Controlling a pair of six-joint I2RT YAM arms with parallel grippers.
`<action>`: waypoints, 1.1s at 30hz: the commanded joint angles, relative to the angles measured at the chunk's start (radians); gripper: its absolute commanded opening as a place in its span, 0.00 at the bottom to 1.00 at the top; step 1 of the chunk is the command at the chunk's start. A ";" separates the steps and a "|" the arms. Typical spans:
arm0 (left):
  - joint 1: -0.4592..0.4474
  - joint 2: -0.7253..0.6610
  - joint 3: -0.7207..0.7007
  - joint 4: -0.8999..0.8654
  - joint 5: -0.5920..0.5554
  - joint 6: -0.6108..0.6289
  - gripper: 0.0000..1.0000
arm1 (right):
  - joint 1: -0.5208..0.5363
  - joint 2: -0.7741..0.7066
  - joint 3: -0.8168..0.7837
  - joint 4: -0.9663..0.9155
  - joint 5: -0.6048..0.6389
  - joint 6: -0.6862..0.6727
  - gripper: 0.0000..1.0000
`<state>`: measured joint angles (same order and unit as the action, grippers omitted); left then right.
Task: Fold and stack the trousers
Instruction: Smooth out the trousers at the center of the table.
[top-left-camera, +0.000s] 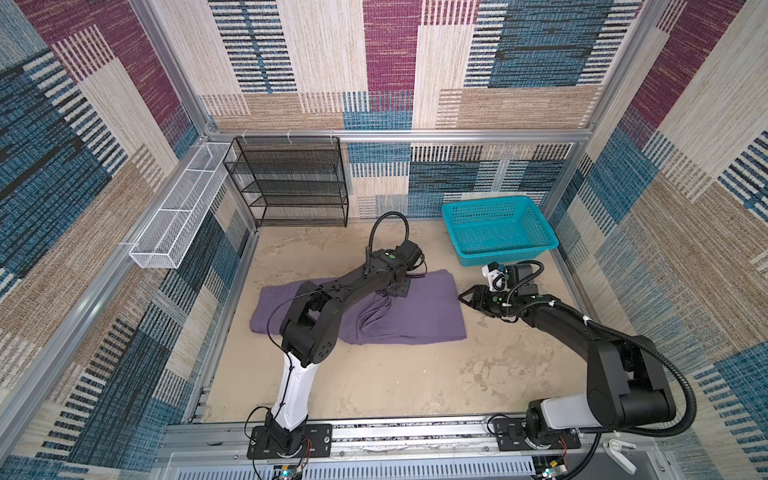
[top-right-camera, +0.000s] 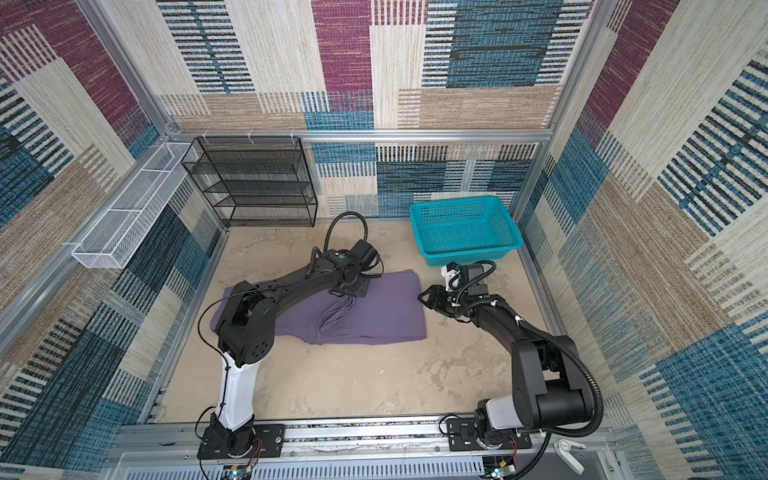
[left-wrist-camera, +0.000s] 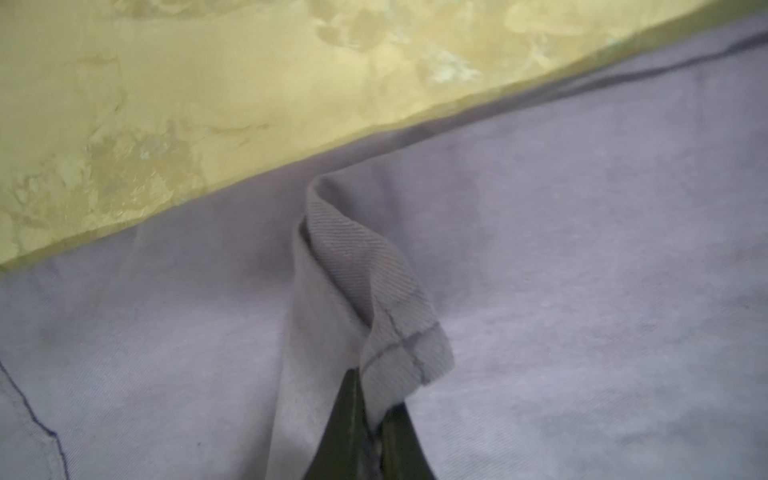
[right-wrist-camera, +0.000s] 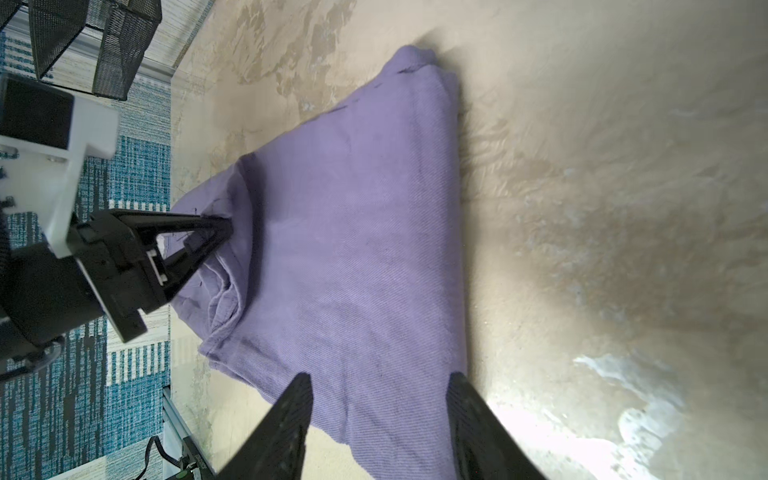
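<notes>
The purple trousers (top-left-camera: 419, 320) (top-right-camera: 386, 318) lie folded lengthwise across the beige table top. My left gripper (top-left-camera: 390, 292) (top-right-camera: 345, 292) reaches down at the middle of their far edge. In the left wrist view the left gripper (left-wrist-camera: 372, 401) is shut on a stitched hem corner of the trousers (left-wrist-camera: 582, 291), which stands up in a small fold. The right wrist view shows the same left gripper (right-wrist-camera: 220, 232) pinching the cloth (right-wrist-camera: 353, 249). My right gripper (top-left-camera: 461, 297) (top-right-camera: 420, 297) (right-wrist-camera: 380, 376) is open just off the trousers' right end, with nothing between its fingers.
A teal plastic basket (top-left-camera: 498, 226) (top-right-camera: 465, 226) stands at the back right, close behind the right arm. At the back left a black mesh shelf (top-left-camera: 291, 183) leans on the wall, and a white wire tray (top-left-camera: 178, 216) hangs on the left rail.
</notes>
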<state>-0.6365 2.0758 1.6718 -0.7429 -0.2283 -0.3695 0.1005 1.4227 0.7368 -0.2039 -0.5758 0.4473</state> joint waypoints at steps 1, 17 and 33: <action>0.068 -0.041 -0.055 0.052 0.131 -0.032 0.14 | 0.001 0.008 0.005 0.026 0.004 0.001 0.55; 0.351 -0.192 -0.158 0.111 0.211 -0.108 0.67 | 0.001 0.038 -0.018 0.023 0.016 -0.026 0.58; 0.222 -0.168 -0.343 0.320 0.480 -0.248 0.00 | 0.008 0.223 0.096 0.055 0.059 -0.085 0.68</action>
<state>-0.4149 1.8988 1.3453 -0.4500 0.2417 -0.5808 0.1051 1.6207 0.8146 -0.1951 -0.5293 0.3912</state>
